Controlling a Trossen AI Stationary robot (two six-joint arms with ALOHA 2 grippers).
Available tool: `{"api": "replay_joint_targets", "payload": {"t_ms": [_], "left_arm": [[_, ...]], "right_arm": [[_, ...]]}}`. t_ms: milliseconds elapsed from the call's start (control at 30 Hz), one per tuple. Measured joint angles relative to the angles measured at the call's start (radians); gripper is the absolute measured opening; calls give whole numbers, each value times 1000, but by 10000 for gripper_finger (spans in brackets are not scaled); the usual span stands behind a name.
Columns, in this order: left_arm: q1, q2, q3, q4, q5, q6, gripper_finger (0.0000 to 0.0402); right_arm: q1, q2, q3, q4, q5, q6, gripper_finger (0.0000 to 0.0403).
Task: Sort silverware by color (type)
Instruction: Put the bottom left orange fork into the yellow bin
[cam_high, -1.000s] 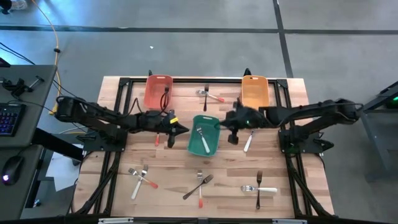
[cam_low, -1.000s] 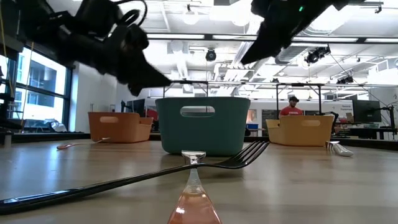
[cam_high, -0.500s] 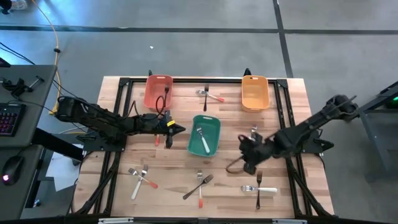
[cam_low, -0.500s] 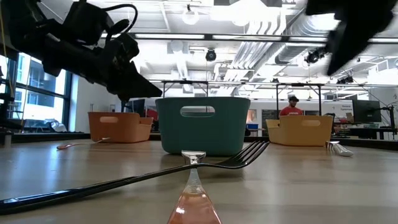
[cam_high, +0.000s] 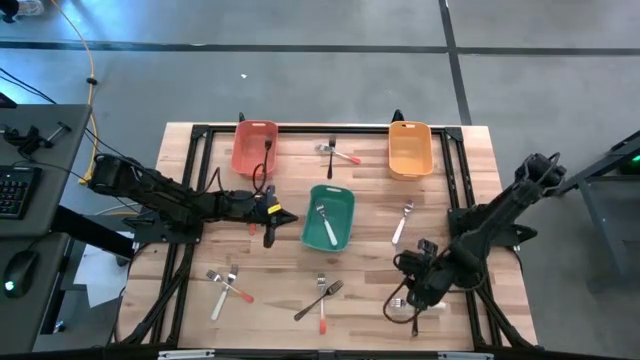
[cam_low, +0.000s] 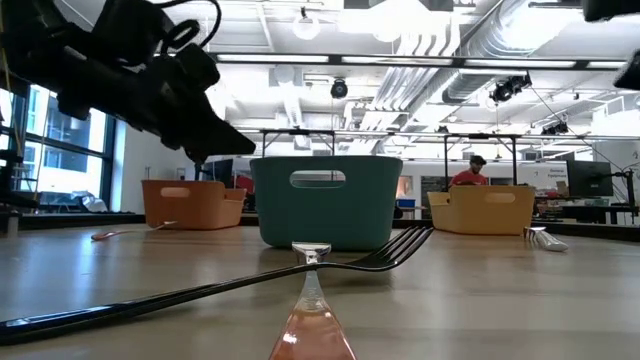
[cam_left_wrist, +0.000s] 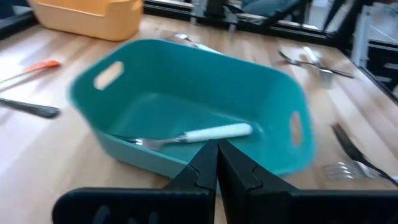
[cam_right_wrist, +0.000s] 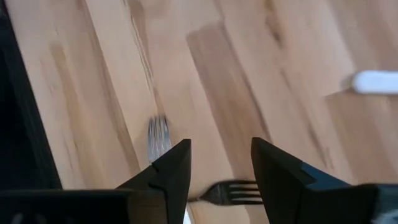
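Right gripper (cam_high: 410, 291) hangs low over the table's front right, fingers spread, nothing held; a dark fork (cam_right_wrist: 231, 192) and a white-handled utensil (cam_right_wrist: 375, 81) lie just below it. Left gripper (cam_high: 272, 219) clenched, empty, just beside the teal bin (cam_left_wrist: 186, 106), which holds a white-handled fork (cam_left_wrist: 193, 135). Other silverware scattered on the table (cam_high: 370, 255).

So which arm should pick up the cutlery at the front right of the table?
Right. The right gripper is open directly over the white-handled piece and dark fork; the left gripper is shut beside the teal bin.
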Motion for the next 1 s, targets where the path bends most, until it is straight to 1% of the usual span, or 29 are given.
{"api": "replay_joint_targets", "payload": {"t_ms": [100,167,233,300,433,567,633,700,767,900,1000], "left_arm": [[-45,0,4,-32,-8,7,0],[-81,0,19,-103,-9,8,0],[-124,0,56,-235,-9,12,0],[-173,0,109,-412,-10,29,0],[-279,0,244,-759,-10,33,1],[-388,0,367,-1040,3,-16,12],[-440,0,412,-1146,26,-52,24],[-497,0,445,-1219,39,-109,40],[-552,0,464,-1256,54,-183,59],[-650,0,468,-1286,71,-353,101],[-706,6,468,-1299,49,-412,126]], "right_arm": [[4,56,6,13,-30,-1,149],[3,79,10,38,-45,-9,143],[3,98,11,71,-45,-44,132],[3,108,11,102,-31,-94,114],[-13,116,8,180,7,-205,65],[-53,116,-6,291,37,-318,12],[-72,116,-8,330,56,-368,6],[-90,116,-8,347,59,-409,15],[-107,116,-8,350,61,-436,22],[-142,116,-9,345,89,-490,25],[-171,116,-9,345,90,-571,24]]}}
